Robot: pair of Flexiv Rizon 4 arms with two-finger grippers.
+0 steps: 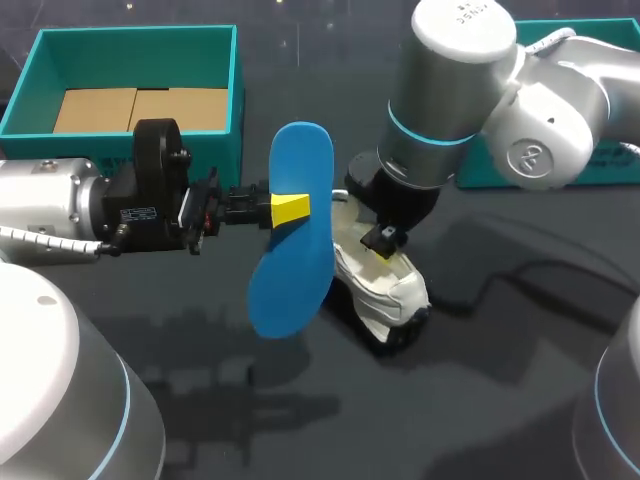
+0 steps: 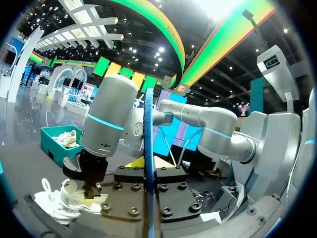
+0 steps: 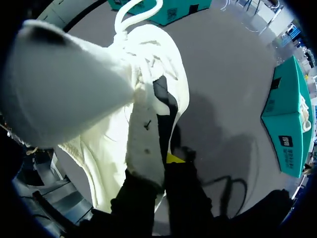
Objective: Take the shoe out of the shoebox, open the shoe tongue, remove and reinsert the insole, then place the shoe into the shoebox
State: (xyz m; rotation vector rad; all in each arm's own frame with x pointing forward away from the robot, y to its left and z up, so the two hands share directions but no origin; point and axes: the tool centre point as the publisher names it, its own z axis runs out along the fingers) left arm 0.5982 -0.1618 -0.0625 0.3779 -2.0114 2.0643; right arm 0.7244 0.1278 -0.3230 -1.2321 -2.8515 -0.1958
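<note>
A blue insole point(image 1: 300, 160) hangs upright in the air over the table's middle, and my left gripper point(image 1: 290, 208) is shut on its middle, one yellow tip showing on its face. In the left wrist view the insole point(image 2: 148, 124) stands edge-on between the fingers. Just right of it the white shoe point(image 1: 385, 285) lies on the dark table, opening upward. My right gripper point(image 1: 385, 245) comes down from above and is shut on the shoe's side wall point(image 3: 146, 148) by the opening. The teal shoebox point(image 1: 236, 90) stands at the back left with brown cardboard inside.
A second teal box point(image 1: 600, 165) sits at the back right behind my right arm; the left wrist view shows a white shoe lying in that box point(image 2: 57, 144). Bare dark tabletop point(image 1: 330, 420) lies in front of the shoe.
</note>
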